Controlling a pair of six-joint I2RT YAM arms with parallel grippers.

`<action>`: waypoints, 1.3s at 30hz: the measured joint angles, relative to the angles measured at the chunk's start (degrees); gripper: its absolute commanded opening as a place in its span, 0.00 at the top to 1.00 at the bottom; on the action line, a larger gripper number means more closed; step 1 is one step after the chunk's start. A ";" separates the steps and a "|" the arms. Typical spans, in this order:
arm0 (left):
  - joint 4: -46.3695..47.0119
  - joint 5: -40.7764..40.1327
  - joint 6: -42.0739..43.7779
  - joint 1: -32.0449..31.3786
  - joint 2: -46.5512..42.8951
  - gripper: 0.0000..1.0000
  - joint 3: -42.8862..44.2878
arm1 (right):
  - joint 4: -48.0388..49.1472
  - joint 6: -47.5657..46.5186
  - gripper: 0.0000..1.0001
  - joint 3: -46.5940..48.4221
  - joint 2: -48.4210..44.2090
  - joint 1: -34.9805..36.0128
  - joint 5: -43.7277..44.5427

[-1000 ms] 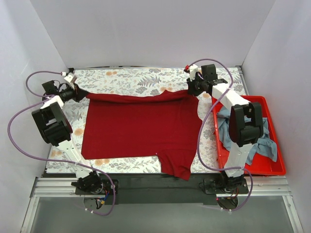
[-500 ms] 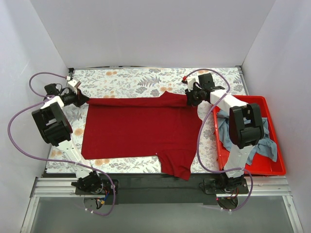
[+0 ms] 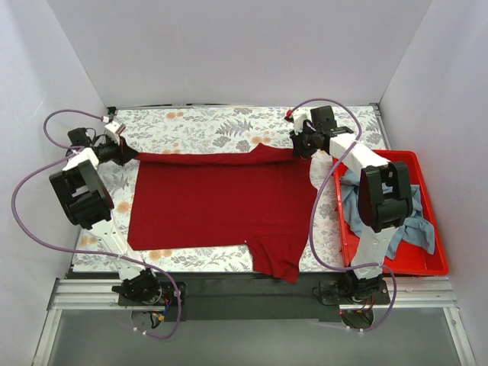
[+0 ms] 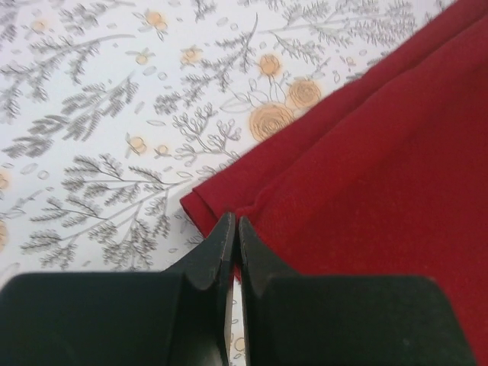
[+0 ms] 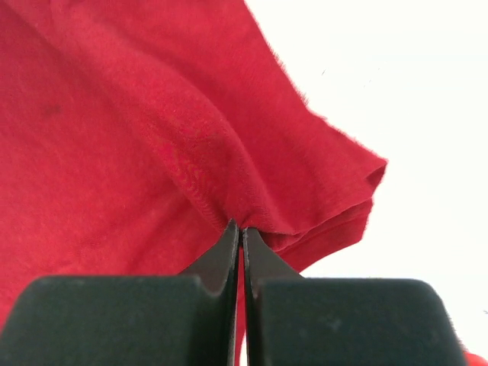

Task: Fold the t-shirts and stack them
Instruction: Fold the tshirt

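Observation:
The large dark red t-shirt lies spread on the floral table; one sleeve hangs toward the near edge. My left gripper is shut on the shirt's far left corner, lifted a little above the table. My right gripper is shut on the shirt's far right corner, lifted a little, with the fabric bunched at the tips. The shirt's far edge is stretched between both grippers. The grey-blue t-shirt lies crumpled in the bin at the right.
The bright red plastic bin stands at the table's right edge beside the right arm. The floral tablecloth is bare beyond the shirt. White walls close in the back and both sides. Purple cables loop from both arms.
Both grippers keep hold of the shirt's far corners. The far edge dropped toward the near side, then moved back a little and pulled straighter; the right corner's bulge still stands up.

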 measured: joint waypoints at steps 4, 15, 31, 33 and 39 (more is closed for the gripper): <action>0.02 0.63 -2.54 0.02 0.02 1.00 4.20 | -0.85 -0.04 0.99 3.65 0.00 0.00 0.11; -0.04 1.57 -2.93 0.35 0.02 1.00 5.40 | -3.21 -0.20 0.99 3.10 -0.42 0.00 0.37; -3.63 0.48 5.99 0.72 0.02 1.00 0.74 | -3.78 0.48 0.99 -3.91 -3.26 0.52 0.17; -4.79 -0.15 7.91 0.72 0.02 1.00 0.17 | -3.82 0.46 0.99 -4.42 -3.23 0.52 0.37; -6.97 -1.70 12.90 0.72 0.02 1.00 -1.22 | -3.80 0.39 0.99 -5.86 -2.93 0.52 1.40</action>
